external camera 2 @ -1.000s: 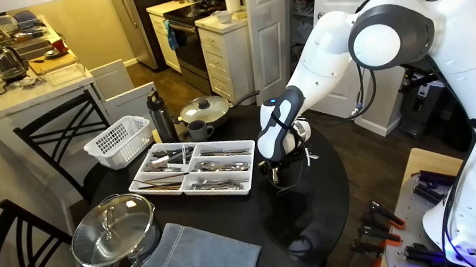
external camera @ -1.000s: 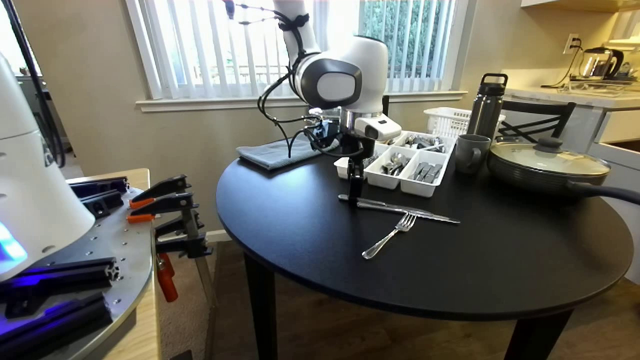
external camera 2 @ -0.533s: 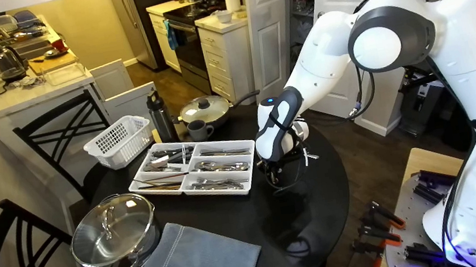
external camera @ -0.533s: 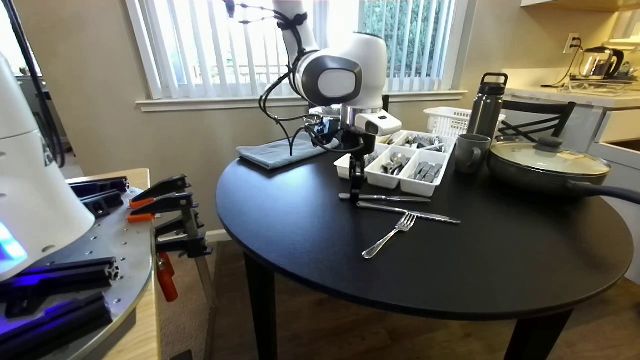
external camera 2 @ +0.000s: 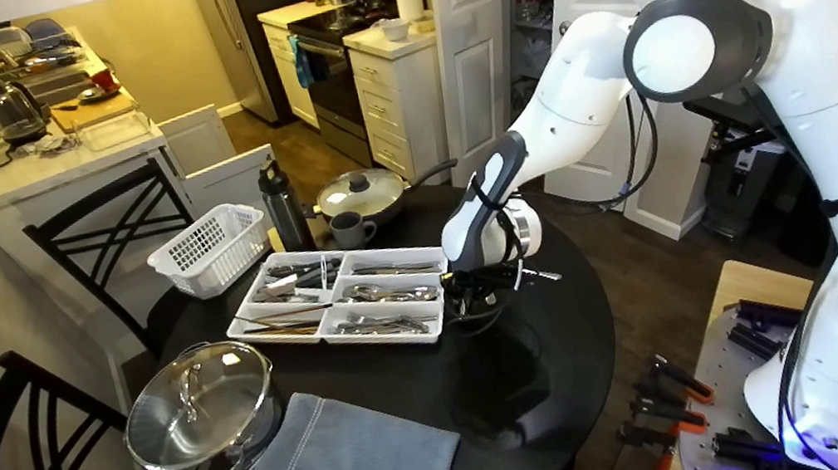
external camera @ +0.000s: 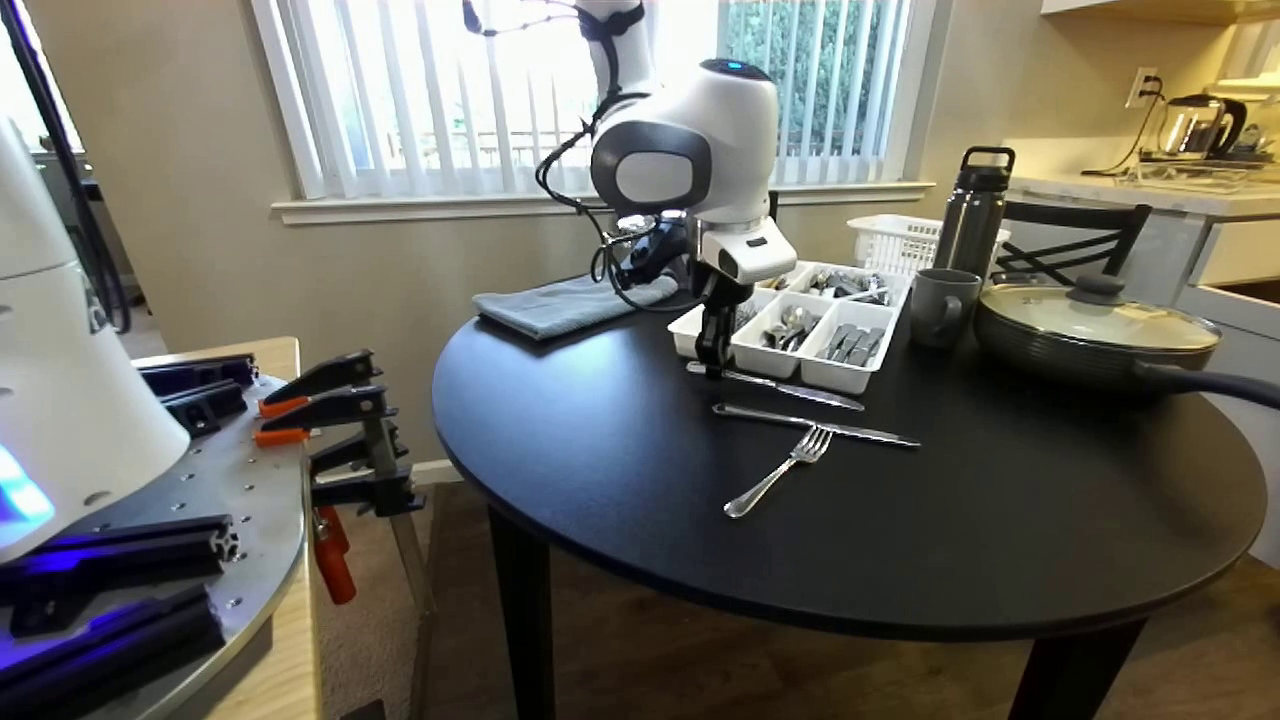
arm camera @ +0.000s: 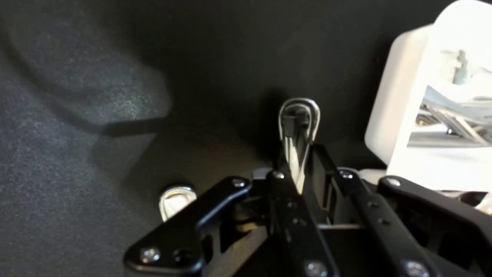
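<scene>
I am worrying most about slip and twist. My pincer [external camera: 711,367] is gripping a metal knife [external camera: 800,394] by the handle, close to its rounded butt, so most of its length is reaching out to one side. That long blade could be acting as a lever: the metal is looking smooth, and the knife could be rotating in the pinch, or sliding out, should its tip be catching on the table [external camera: 600,450]. I am not managing to tell whether the tip is touching the surface or hanging just above it.

The white tray [external camera: 838,378] is standing near the blade, and a low sideways swing could be knocking blade or fingers against its wall. On the opposite side a second knife [external camera: 770,416] is lying near, with a fork [external camera: 772,481] reaching its tines toward it, so a careless sweep could be pushing either one askew.

As for where my knife is sitting: its handle is running between my two fingers, the butt poking out past them in the wrist view, while the blade is extending beyond the other side of the grip in an exterior view. In the wrist view the tray is showing to the right of my grip, and the second knife's handle end is peeking out to the left, apart from my fingers.
</scene>
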### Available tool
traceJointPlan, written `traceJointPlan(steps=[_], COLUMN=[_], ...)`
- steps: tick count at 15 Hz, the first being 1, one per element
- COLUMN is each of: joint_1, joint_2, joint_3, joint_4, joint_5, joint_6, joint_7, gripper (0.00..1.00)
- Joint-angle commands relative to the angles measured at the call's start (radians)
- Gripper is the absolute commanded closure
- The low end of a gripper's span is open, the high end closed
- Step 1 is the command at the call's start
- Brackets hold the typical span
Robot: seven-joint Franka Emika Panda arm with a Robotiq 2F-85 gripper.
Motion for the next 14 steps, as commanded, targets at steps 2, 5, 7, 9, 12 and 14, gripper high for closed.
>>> traceJointPlan(steps=[2, 5, 7, 9, 12, 14], joint_1=[-0.056, 0.033, 0.132, 0.28, 0.5, 0.66], joint_2=[-0.029, -0.035, -0.045, -0.063, -0.08, -0.082], joint_3=[0.021, -0.071, -0.166, -0.302, -0.513, -0.672], joint_4=[-0.053, -0.06, -0.071, -0.094, -0.119, -0.13], joint_5=[0.125, 0.083, 0.001, -0.099, -0.235, -0.318], joint_6=[0.07, 0.069, 0.046, 0.038, 0.02, -0.002], joint_7=[0.018, 0.033, 0.045, 0.113, 0.227, 0.32], gripper=[0.95, 0.95, 0.95, 0.95, 0.95, 0.95])
